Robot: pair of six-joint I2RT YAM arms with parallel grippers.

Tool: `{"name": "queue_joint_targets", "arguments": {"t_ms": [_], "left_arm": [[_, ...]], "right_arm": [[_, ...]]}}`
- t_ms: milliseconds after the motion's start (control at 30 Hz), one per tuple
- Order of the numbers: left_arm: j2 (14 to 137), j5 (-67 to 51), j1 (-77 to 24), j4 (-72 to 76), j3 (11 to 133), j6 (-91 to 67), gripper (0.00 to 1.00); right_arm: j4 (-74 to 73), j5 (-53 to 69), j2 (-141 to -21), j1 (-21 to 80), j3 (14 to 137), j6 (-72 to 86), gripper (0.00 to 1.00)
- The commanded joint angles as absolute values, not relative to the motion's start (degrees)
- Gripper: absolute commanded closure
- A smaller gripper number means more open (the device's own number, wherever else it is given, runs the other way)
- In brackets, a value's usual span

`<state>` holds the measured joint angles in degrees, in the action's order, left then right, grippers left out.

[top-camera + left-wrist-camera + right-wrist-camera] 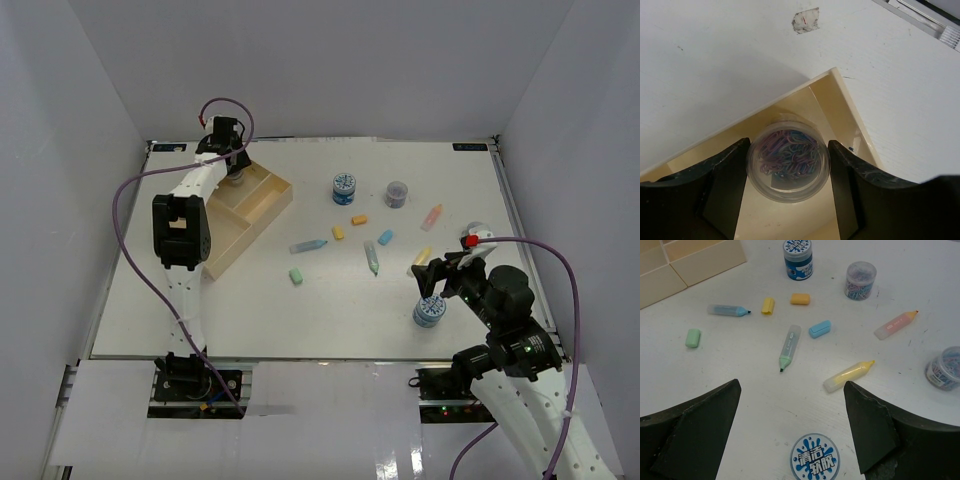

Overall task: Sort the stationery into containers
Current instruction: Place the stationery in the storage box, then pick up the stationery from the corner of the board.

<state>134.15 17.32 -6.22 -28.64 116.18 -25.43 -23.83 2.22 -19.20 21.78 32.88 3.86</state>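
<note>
Left gripper [787, 146]: fingers opening on both sides of the clear paper-clip tub [788, 161].
Paper-clip tub: inside the wooden tray [842, 102], in its corner compartment.
Right gripper [792, 386]: fingers spread wide, holding nothing, above a blue-and-white tub [815, 458] well right of the tray.

The left arm [182, 232] is stretched far forward from its base, and the wrist is bent so that the left gripper [788, 148] is pointed downward. Its jaws are set partway apart and opening around a clear round tub [788, 162], which is flanked on either side by the dark fingers [727, 185]. The right arm [512, 305] is folded nearer its base, with the wrist angled forward and down. The right gripper [792, 390] is spread wide open, its two fingers [695, 435] standing well apart.
</note>
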Motion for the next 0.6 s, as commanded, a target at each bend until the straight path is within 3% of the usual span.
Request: {"name": "queue_joint_targets", "arguments": {"t_ms": [0, 433, 567], "left_arm": [[134.21, 16.96, -6.06, -27.42, 118.83, -24.70, 0.28], [124.03, 11.79, -6.06, -27.86, 114.53, -24.17, 0.02], [116.47, 7.04, -6.06, -29.00, 109.53, -24.26, 0.02]], "right_arm": [[-21.36, 3.25, -18.46, 21.97, 33.58, 2.99, 0.10], [-20.30, 0.19, -18.71, 21.97, 34.10, 5.79, 0.10], [-20.65, -7.71, -22.05, 21.97, 34.89, 10.71, 0.10]]}}
